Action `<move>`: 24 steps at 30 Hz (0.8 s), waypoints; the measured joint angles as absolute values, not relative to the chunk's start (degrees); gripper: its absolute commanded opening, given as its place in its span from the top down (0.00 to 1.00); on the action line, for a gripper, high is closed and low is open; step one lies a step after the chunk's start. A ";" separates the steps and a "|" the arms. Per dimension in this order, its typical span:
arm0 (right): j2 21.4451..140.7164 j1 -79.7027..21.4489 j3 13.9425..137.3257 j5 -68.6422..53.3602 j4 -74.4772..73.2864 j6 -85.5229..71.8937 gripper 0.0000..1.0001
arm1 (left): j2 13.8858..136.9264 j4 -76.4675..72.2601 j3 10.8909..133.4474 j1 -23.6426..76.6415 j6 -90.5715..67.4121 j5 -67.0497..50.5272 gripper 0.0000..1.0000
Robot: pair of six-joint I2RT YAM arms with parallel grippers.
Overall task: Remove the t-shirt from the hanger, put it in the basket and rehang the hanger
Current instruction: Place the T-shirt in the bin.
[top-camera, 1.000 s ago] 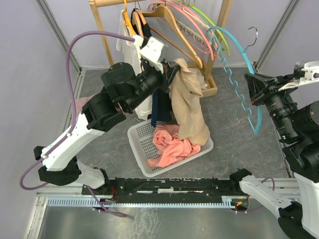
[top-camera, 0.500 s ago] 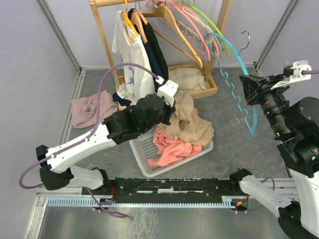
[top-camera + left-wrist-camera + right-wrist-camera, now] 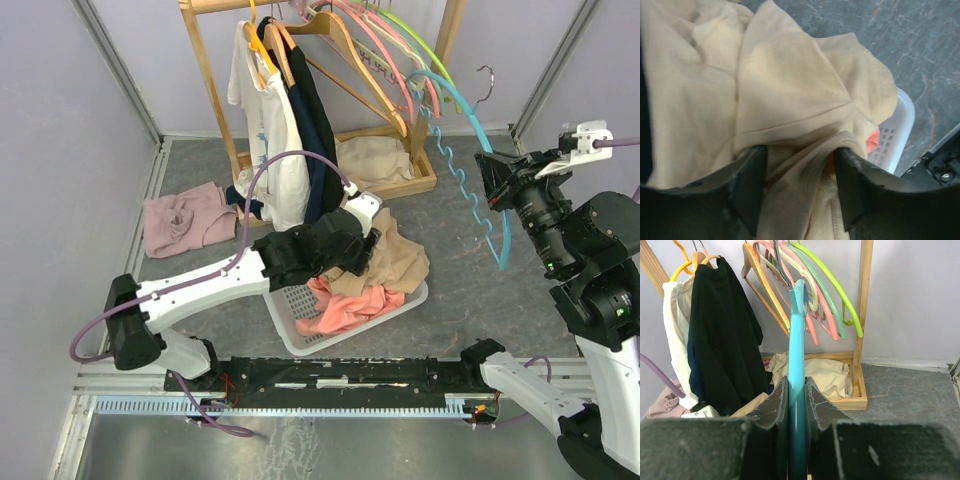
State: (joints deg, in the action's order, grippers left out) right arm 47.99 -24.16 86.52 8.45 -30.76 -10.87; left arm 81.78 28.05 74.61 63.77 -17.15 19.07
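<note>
Beige t-shirt (image 3: 790, 90) between parted left fingers (image 3: 747, 185)

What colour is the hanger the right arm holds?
The plastic hanger is turquoise, clearest in the right wrist view.

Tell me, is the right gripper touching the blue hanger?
Touching. Right wrist view shows the right gripper clamped on the hanger, both fingers flush against it.

No word, label, brand or number can be read anywhere. The white t-shirt (image 3: 283, 160) on the rack bears a faint bluish print, too small to make out.
</note>
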 measured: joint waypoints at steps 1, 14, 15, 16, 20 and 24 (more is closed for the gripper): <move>47.94 -24.16 86.37 8.45 -30.70 -10.85 0.99 | 82.46 27.59 74.59 63.77 -17.23 18.65 0.21; 47.68 -24.16 85.36 8.47 -30.39 -10.83 0.99 | 89.06 24.38 74.52 63.94 -17.72 18.06 0.01; 47.68 -24.16 85.25 8.49 -30.46 -10.83 0.99 | 89.52 24.12 74.35 64.03 -17.72 18.26 0.01; 47.68 -24.16 85.19 8.49 -30.50 -10.83 0.99 | 90.02 23.86 74.06 64.16 -17.72 18.59 0.01; 47.68 -24.16 84.82 8.49 -30.44 -10.81 0.99 | 92.31 23.44 73.54 64.88 -17.74 19.97 0.01; 47.68 -24.16 84.42 8.51 -30.46 -10.81 0.99 | 95.00 23.20 73.52 65.45 -17.74 20.97 0.00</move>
